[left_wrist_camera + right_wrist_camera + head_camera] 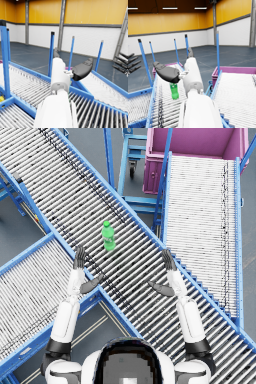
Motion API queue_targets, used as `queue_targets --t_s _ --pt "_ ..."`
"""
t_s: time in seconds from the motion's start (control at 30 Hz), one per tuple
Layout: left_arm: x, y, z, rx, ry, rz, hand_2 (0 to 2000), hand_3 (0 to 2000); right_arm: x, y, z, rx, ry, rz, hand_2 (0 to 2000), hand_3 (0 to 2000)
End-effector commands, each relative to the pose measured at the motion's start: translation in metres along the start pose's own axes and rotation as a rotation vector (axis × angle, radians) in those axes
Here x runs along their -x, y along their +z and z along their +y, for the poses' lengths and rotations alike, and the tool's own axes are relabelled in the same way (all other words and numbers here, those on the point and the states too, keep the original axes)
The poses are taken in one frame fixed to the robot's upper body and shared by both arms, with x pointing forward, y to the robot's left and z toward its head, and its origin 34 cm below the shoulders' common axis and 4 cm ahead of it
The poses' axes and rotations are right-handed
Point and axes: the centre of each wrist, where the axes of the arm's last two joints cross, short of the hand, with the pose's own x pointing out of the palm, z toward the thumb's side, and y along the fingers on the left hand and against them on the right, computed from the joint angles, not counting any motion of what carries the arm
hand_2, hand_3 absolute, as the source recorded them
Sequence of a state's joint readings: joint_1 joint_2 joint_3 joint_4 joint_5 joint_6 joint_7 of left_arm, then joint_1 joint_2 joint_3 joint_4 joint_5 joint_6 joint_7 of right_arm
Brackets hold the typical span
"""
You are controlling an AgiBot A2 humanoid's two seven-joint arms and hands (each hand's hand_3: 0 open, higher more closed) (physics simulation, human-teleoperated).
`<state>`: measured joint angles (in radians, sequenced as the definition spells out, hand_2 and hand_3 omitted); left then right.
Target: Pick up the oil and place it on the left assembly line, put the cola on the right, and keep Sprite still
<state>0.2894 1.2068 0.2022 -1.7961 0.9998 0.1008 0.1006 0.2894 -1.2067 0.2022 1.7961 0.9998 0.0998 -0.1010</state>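
Two empty hands, left hand (81, 275) & right hand (171, 277), fingers spread, hover over the belt (131, 268) (no oil/cola visible). Sprite (108, 236) stands ahead of them; step is prob. waiting, so next move: leave it untouched.

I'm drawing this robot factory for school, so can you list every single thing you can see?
Green plastic bottle: one, green, upright on the middle conveyor, ahead of both hands.
Middle roller conveyor: one, silver rollers, blue frame, running diagonally.
Left roller conveyor: one, same colours, lower left.
Right roller conveyor: one, same colours, right side.
Pink box-shaped bins: two, pink, one at the right conveyor's far end, one further left.
Left arm: one, white.
Right arm: one, white.
Left hand: one, dark, open, holding nothing.
Right hand: one, dark, open, holding nothing.
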Motion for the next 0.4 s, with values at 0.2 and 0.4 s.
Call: queue_targets --t_s 0.2,0.4 --pt "0.0000 0.0000 0.0000 0.000 0.000 0.000 0 0 0.0000 0.0000 0.0000 0.000 0.000 0.000 0 0" --pt "0.0000 0.0000 0.0000 0.000 0.000 0.000 0 0 0.0000 0.0000 0.0000 0.000 0.000 0.000 0 0"
